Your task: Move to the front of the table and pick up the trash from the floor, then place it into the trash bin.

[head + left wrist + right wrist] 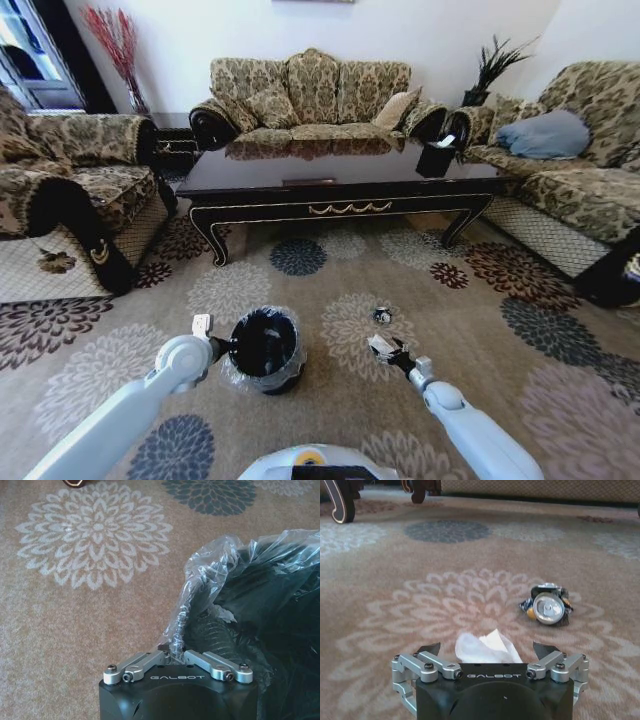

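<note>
The trash bin [265,348], small, round and black with a clear liner bag [210,575], stands on the carpet in front of me. My left gripper [220,346] is shut on its rim [176,642]. A crumpled white paper wad [487,647] lies on the carpet between the spread fingers of my open right gripper [486,652], to the right of the bin [385,348]. A small shiny silver-dark piece [547,607] lies just beyond it [382,315]. The long dark table [340,185] stands farther ahead.
Patterned sofas stand around the table: one behind it [315,95], one on the left [70,190] and one on the right [570,160]. Flowered carpet [250,285] lies bare between the table and the bin.
</note>
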Controlling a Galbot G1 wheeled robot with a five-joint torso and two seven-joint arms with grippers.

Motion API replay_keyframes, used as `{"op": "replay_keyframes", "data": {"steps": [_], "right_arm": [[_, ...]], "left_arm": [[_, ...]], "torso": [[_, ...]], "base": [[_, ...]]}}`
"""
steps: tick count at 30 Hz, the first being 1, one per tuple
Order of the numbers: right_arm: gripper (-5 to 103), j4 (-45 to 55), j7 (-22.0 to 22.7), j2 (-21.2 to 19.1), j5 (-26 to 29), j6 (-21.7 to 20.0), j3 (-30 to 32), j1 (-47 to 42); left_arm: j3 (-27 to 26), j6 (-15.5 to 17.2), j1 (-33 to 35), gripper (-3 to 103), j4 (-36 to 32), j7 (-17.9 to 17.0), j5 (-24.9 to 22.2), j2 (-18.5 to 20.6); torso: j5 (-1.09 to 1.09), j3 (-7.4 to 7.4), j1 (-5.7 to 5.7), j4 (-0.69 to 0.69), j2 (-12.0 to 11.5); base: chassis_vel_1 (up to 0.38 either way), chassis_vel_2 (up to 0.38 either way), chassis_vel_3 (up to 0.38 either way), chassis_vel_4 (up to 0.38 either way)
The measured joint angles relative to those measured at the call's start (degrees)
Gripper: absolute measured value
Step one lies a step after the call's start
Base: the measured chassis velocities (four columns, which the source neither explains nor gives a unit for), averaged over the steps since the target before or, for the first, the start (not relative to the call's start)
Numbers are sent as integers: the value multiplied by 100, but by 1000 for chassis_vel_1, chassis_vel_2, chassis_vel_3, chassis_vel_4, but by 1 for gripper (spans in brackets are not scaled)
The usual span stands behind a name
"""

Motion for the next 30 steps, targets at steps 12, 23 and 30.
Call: {"op": "replay_keyframes", "data": {"steps": [12,23,30], "right_arm": [[95,-765,-129,195,-181,208,-6,279],[58,-994,-136,273,-222,327,80,314],[31,-761,-118,204,-226,336,90,183]], "left_arm": [[-96,-9,-4,0,-120,-85,-201,49],[-98,-12,44,0,-204,-138,-227,107],[-88,-16,102,0,-227,-148,-185,97]], "torso": [[0,0,0,0,0],[0,0,0,0,0],[-1,0,0,0,0]], "base": [[0,0,0,0],[0,0,0,0],[0,0,0,0]]}}
